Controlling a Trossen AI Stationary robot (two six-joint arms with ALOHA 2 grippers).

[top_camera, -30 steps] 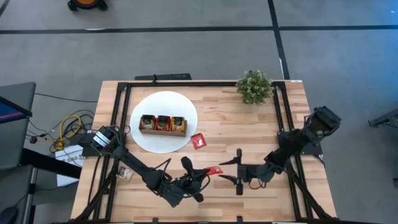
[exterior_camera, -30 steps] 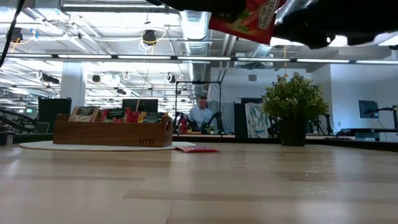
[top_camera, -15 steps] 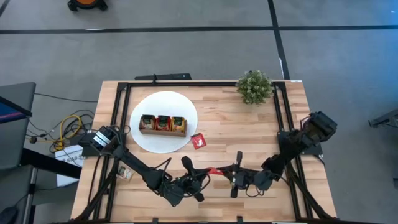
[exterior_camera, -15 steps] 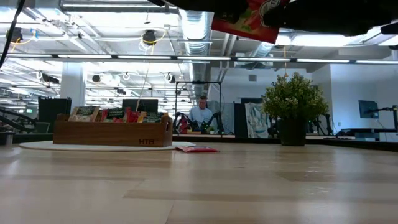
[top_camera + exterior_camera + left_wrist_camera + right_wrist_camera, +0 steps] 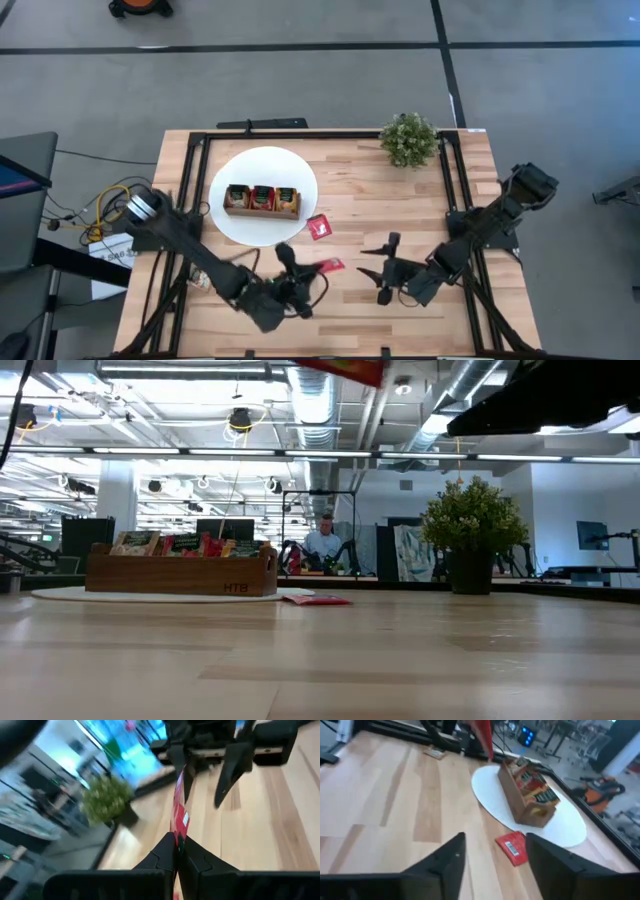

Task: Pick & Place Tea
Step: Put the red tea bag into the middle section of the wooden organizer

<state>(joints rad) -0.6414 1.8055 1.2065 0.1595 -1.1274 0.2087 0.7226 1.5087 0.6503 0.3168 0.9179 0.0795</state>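
One red tea sachet [image 5: 330, 266] hangs above the table near its front edge, with my left gripper [image 5: 310, 274] shut on it; the low view shows only its lower edge [image 5: 345, 368]. My right gripper [image 5: 388, 268] stands open to the right of it, fingers apart and touching nothing. A second red sachet [image 5: 319, 227] lies flat on the wood beside the white disc [image 5: 250, 232]. On the disc stands the wooden tray [image 5: 262, 200] with sachets upright in its three compartments. My left gripper pinches the red sachet's near end [image 5: 177, 839] between its two fingertips. The fingers come nearly level from the table's left. The sachet sticks out past them toward the right gripper, seen edge-on in the left wrist view, lifted clear of the table.
A small potted plant [image 5: 408, 140] stands at the far right corner. A black frame [image 5: 300, 133] runs around the tabletop. Bare wood lies between the disc and the plant and along the front edge. A person sits in the room beyond the table [image 5: 322, 545].
My left gripper has risen with the red sachet and drawn it a little toward the table's left. My right gripper came in close to the sachet half a second ago, then stayed about where it was.
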